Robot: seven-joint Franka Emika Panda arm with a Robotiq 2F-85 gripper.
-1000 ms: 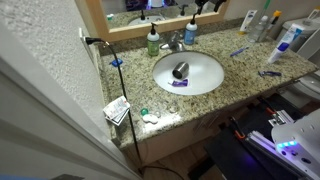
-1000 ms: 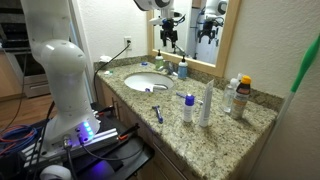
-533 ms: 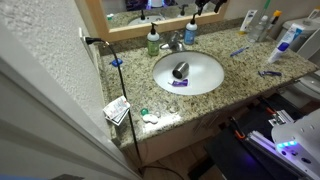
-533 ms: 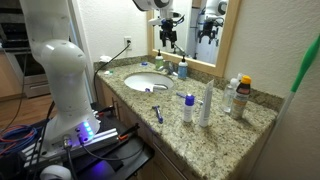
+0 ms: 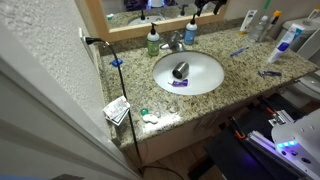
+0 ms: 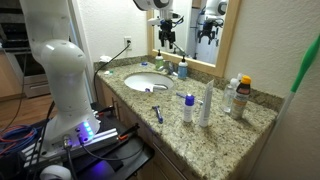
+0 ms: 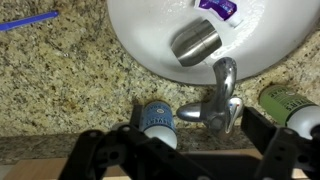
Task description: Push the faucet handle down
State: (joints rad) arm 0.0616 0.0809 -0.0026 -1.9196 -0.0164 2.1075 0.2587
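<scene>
In the wrist view the small chrome faucet stands at the basin's back rim, its spout (image 7: pixel 225 72) reaching over the white basin (image 7: pixel 150 55). The short chrome faucet handle (image 7: pixel 200 111) sits on top of it. My gripper (image 7: pixel 198 133) is open, its black fingers (image 7: pixel 262 128) spread to either side of the faucet, above it and not touching. In an exterior view the gripper (image 6: pixel 168 36) hangs in front of the mirror above the faucet (image 6: pixel 166 64). The faucet also shows in an exterior view (image 5: pixel 176 42).
A blue bottle (image 7: pixel 158 122) stands just beside the faucet, under one finger; a green soap bottle (image 7: pixel 285 100) stands on the other side. A metal cup (image 7: pixel 195 45) lies in the basin. Toothbrushes and bottles (image 6: pixel 205 105) sit on the granite counter (image 5: pixel 240 75).
</scene>
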